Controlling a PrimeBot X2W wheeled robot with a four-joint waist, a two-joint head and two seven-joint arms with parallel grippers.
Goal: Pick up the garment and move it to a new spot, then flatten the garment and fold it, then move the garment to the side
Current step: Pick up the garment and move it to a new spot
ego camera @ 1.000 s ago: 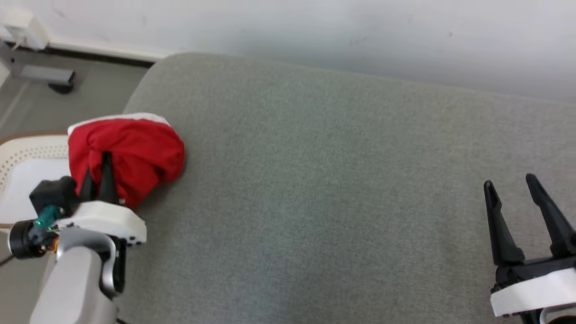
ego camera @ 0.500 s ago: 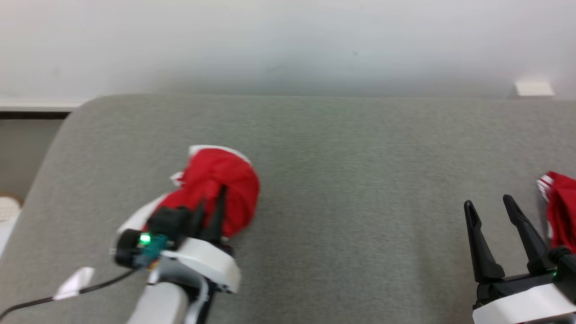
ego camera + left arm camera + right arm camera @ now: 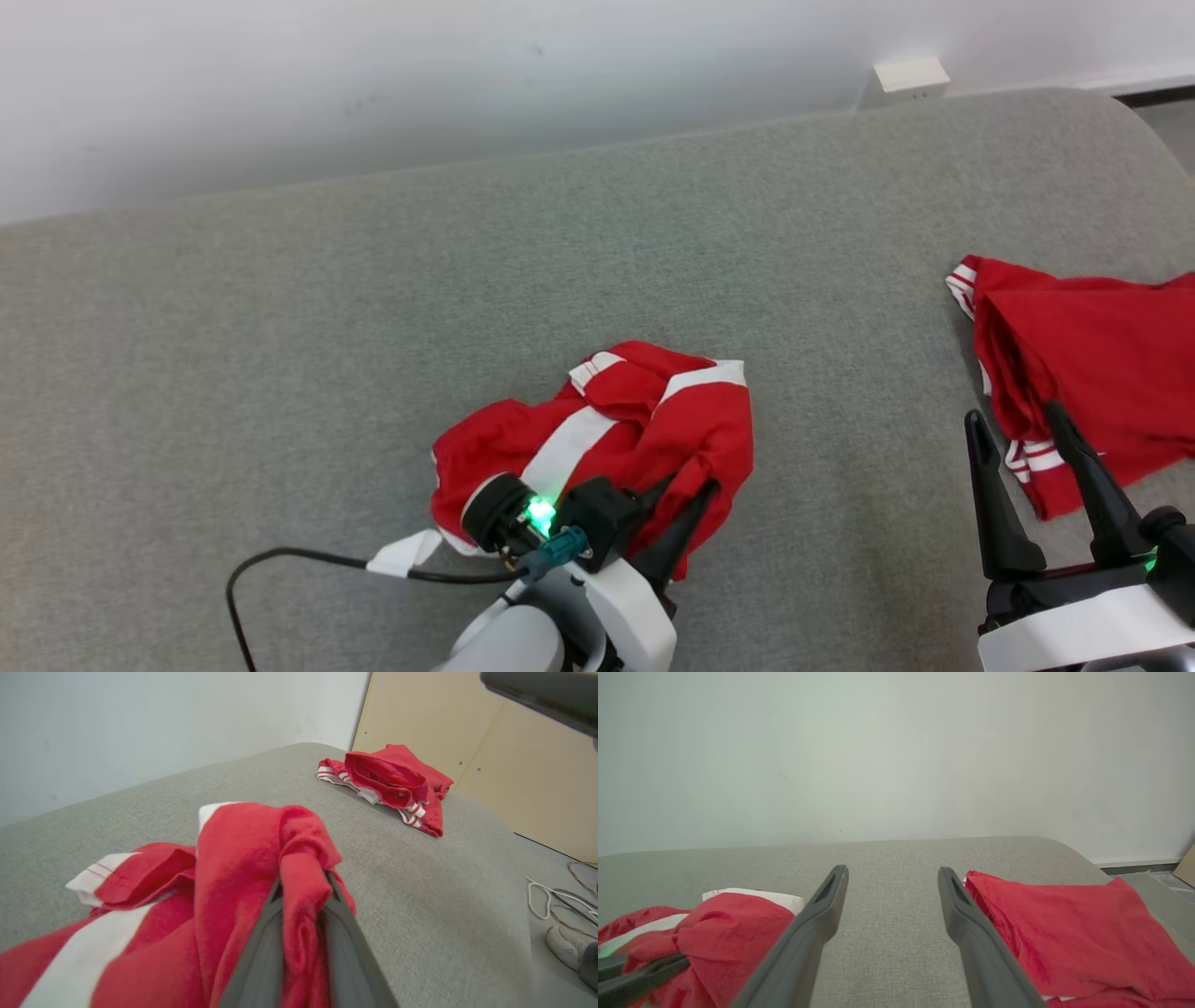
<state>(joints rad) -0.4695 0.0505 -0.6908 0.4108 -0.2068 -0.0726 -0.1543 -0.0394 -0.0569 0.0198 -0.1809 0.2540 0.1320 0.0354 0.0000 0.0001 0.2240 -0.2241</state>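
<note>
The garment (image 3: 653, 420), red with white stripes, lies crumpled on the grey cushioned surface (image 3: 373, 327) near the middle front. My left gripper (image 3: 695, 490) is at its near right edge, shut on a fold of the red cloth. In the left wrist view the fold of the garment (image 3: 243, 858) is pinched between my left gripper (image 3: 302, 882) fingers. My right gripper (image 3: 1015, 415) stands open at the lower right with nothing between its fingers. In the right wrist view my right gripper (image 3: 893, 870) points at bare cushion, with the garment (image 3: 724, 924) to its left.
A second red garment (image 3: 1092, 364) lies at the cushion's right end, just beyond my right fingertips. A white wall runs behind the cushion. A black cable (image 3: 280, 560) trails from my left wrist. Past the right edge are a beige panel (image 3: 467, 742), floor cables and a shoe (image 3: 565, 947).
The head camera has swung right. My left gripper carried the garment from the cushion's left end to the middle front, where the cloth now rests crumpled. My right gripper stays open.
</note>
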